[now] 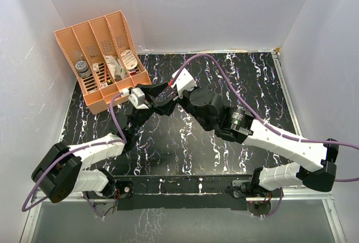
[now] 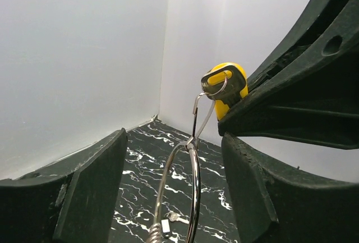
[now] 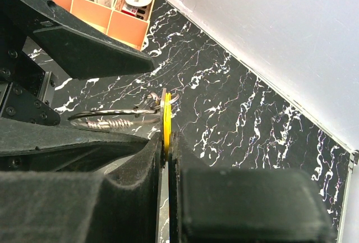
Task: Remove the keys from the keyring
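Marbled table (image 1: 224, 136) is boxed in by white walls (image 1: 224, 7) (orange rack (image 1: 101, 58) far left). Yellow key (image 2: 231, 74) is pinched by right gripper (image 3: 166, 142); keyring (image 2: 194, 181) is straddled by wide-parted jaws of left gripper (image 2: 175, 139).

White shells cover the long links of the left arm (image 1: 92, 148) and right arm (image 1: 286, 142), with black joints between; a purple cable (image 1: 205, 55) trails back from each wrist. The left gripper (image 2: 174, 142) has matte black, wedge-shaped fingers (image 2: 92, 189) with rough edges
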